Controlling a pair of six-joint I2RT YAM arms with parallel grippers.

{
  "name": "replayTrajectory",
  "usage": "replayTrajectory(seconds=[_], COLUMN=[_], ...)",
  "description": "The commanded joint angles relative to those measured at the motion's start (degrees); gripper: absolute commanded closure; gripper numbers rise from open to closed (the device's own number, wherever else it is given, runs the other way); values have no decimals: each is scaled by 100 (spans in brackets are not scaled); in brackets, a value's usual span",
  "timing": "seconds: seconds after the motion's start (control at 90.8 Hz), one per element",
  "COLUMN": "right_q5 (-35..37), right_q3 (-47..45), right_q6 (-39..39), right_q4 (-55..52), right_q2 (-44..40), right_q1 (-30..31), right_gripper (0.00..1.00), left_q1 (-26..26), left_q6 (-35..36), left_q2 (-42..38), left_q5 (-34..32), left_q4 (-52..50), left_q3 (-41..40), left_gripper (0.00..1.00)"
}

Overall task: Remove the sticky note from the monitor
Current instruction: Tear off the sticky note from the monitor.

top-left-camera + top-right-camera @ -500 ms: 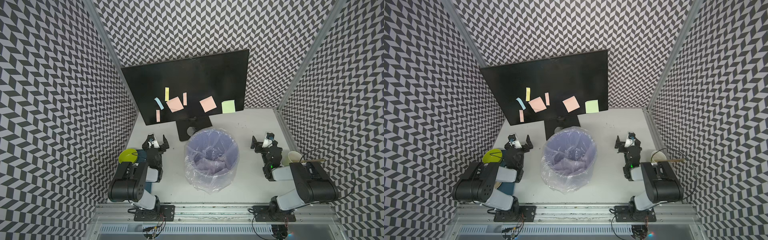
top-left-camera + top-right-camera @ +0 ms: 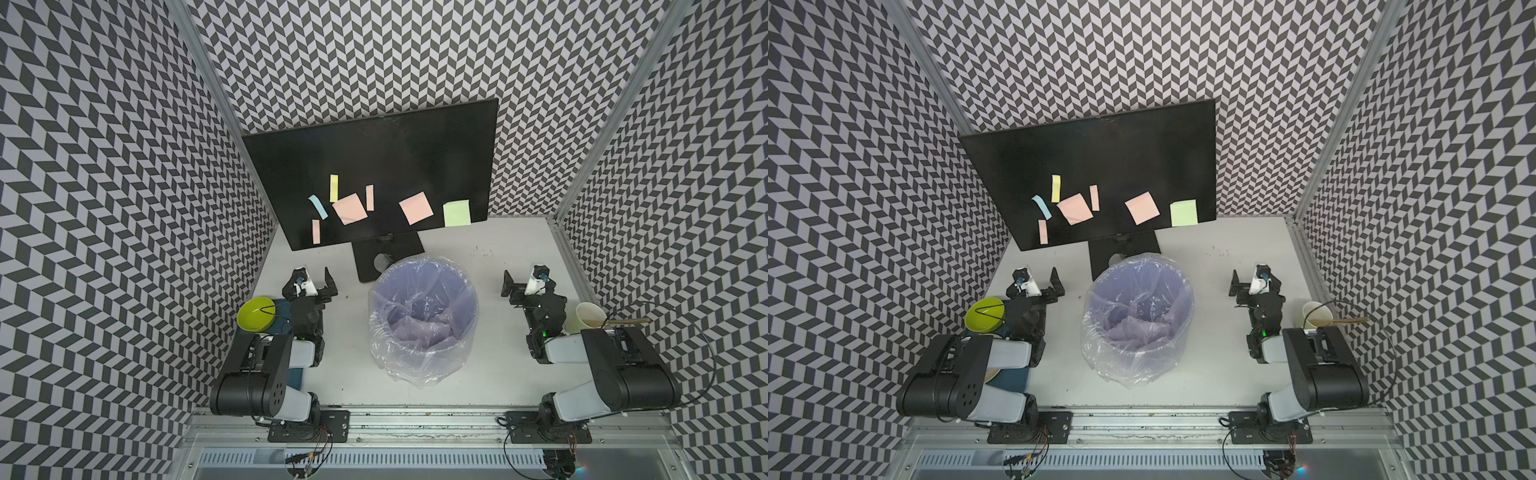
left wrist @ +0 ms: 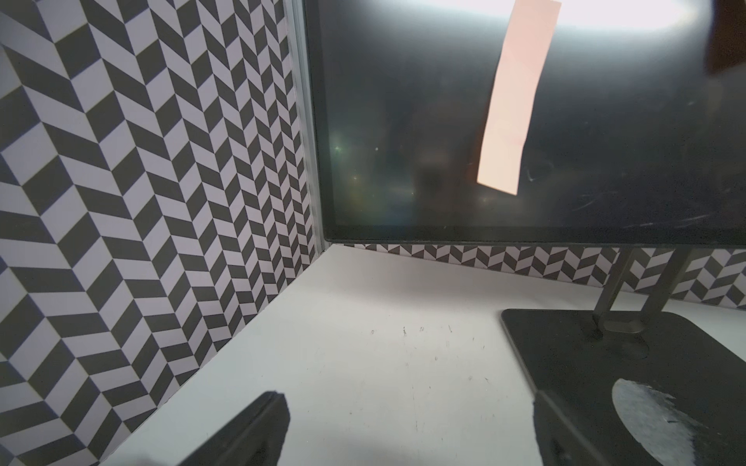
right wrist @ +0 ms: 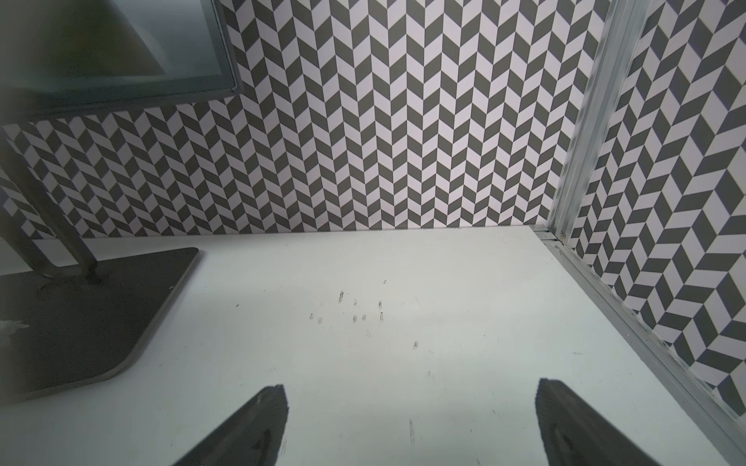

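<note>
**Both arms folded low, notes on the screen**

Both arms sit folded back near the front rail, forearms low over the table (image 2: 478, 257), wrists pointing toward the back wall. The left gripper (image 2: 311, 279) and the right gripper (image 2: 527, 280) flank the lined bin (image 2: 424, 316). Each has its jaws spread wide with nothing between them, as both wrist views show. Only the arms have shifted slightly since half a second before. Beyond the bin, the monitor (image 2: 374, 166) stands at the back of the table. Its dark screen bears seven sticky notes (image 2: 350, 208): two pink squares, one green square, and yellow, blue and two pink strips. Any writing on them is too small to read.
</note>
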Motion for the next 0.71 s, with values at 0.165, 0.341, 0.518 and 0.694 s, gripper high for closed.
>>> replayTrajectory(seconds=[0.165, 0.341, 0.518, 0.694], right_q5=[-207, -1162, -2640, -3251], right_q3=[84, 772, 1998, 2897], right_q6=[-37, 715, 2055, 3240], right_q4=[-524, -1966, -3027, -3450], right_q2=[-811, -1613, -1726, -1276], right_q1=[2, 9, 49, 262], right_gripper=[1, 1, 1, 3], left_q1=[-132, -433, -591, -608], left_q6=[-112, -809, -1566, -1835], left_q2=[-813, -2144, -2738, -2739], left_q5=[-361, -828, -561, 184], left_q4=[-727, -3320, -4704, -5968], left_q3=[-105, 747, 1796, 3002], left_gripper=[0, 0, 0, 0])
